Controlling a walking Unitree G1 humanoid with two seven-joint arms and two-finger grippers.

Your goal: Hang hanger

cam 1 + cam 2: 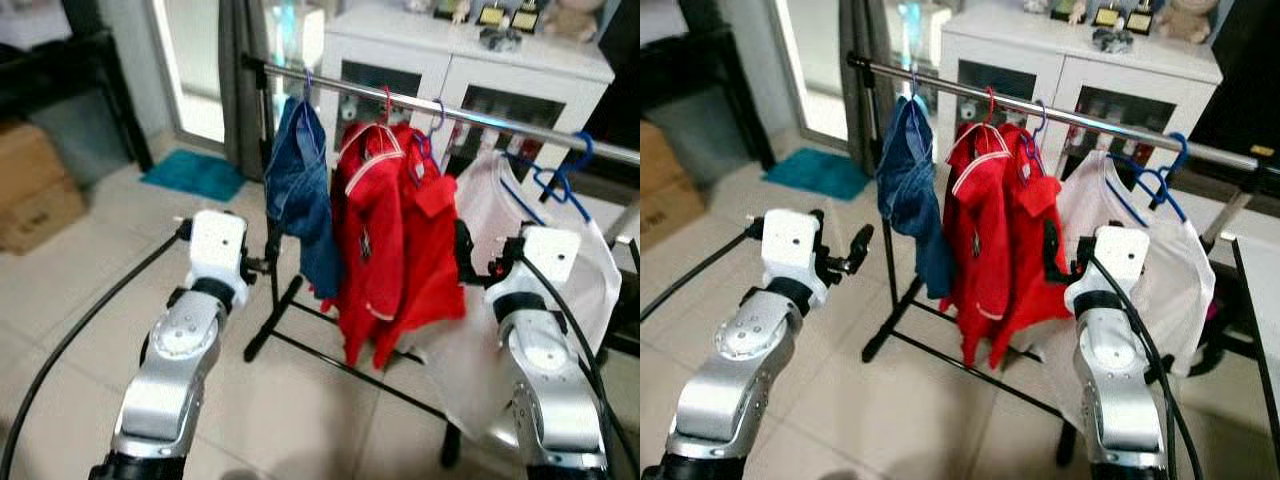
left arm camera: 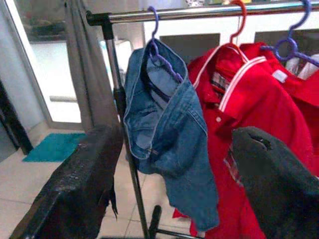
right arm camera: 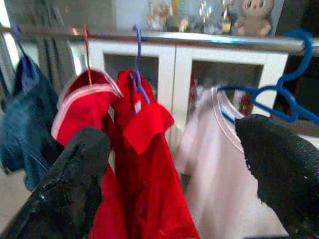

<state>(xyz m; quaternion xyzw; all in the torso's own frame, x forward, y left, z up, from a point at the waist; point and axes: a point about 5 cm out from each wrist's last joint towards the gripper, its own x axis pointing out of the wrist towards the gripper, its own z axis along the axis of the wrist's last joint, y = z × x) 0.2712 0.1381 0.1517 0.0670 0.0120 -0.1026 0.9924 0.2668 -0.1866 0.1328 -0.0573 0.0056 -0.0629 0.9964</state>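
A metal clothes rail [image 1: 470, 113] runs across in front of me. From my left, it carries a purple hanger with a blue denim garment [image 1: 300, 190], a red hanger with a red shirt [image 1: 368, 230], a purple hanger [image 2: 291, 42] with another red garment [image 1: 435, 215], and a blue hanger [image 1: 562, 178] with a white shirt [image 1: 590, 270]. My left gripper [image 1: 855, 250] is open below and in front of the denim, holding nothing. My right gripper [image 3: 172, 130] is open too, raised between the red garment and the white shirt, with empty fingers [image 3: 75, 179].
Behind the rail stands a white cabinet [image 1: 480, 60] with trophies and a plush toy [image 3: 254, 15] on top. The rack's black base bar [image 1: 330, 352] crosses the tiled floor. At the left are a teal mat [image 1: 195, 172], a cardboard box [image 1: 35, 195] and a grey curtain [image 1: 240, 80].
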